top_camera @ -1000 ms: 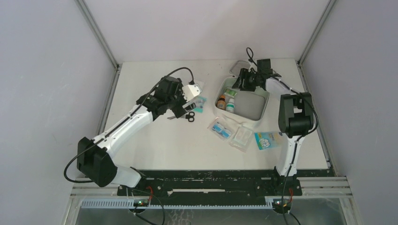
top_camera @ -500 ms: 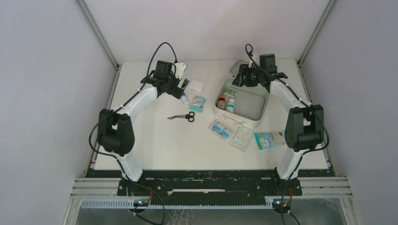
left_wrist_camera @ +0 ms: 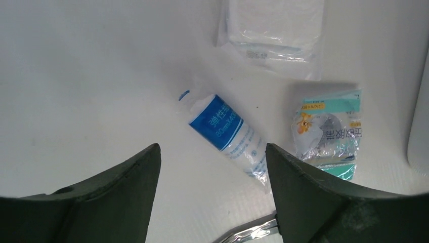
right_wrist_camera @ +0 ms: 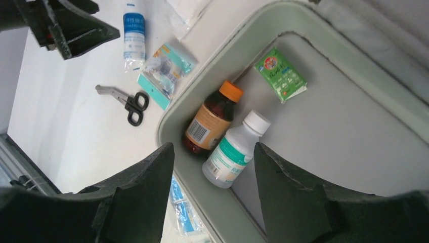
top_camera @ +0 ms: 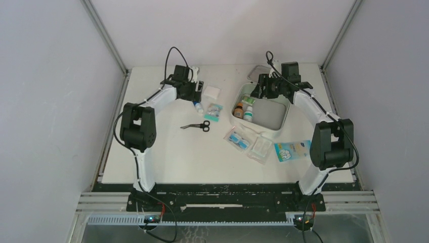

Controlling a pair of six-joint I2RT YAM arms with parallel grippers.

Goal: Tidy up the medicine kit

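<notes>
medicine kit [top_camera: 273, 115] | white, open | inside: brown bottle [right_wrist_camera: 210, 122], white bottle [right_wrist_camera: 233, 151], green sachet [right_wrist_camera: 280, 74]

One kit [top_camera: 270, 114] was there. Inside the kit were two bottles, a brown bottle [right_wrist_camera: 212, 121] and a white bottle [right_wrist_camera: 233, 149], plus one sachet [right_wrist_camera: 280, 74]. Left of the kit lay one scissors [top_camera: 197, 126], one tube [left_wrist_camera: 225, 132], one teal packet [left_wrist_camera: 329, 132] and one gauze packet [left_wrist_camera: 275, 30]. In front of the kit lay two clear packets [top_camera: 238, 139] [top_camera: 261, 148] and one blue pouch [top_camera: 292, 150].

Left arm [top_camera: 161, 97] and right arm [top_camera: 309, 104] reach far — jaws parted.
</notes>
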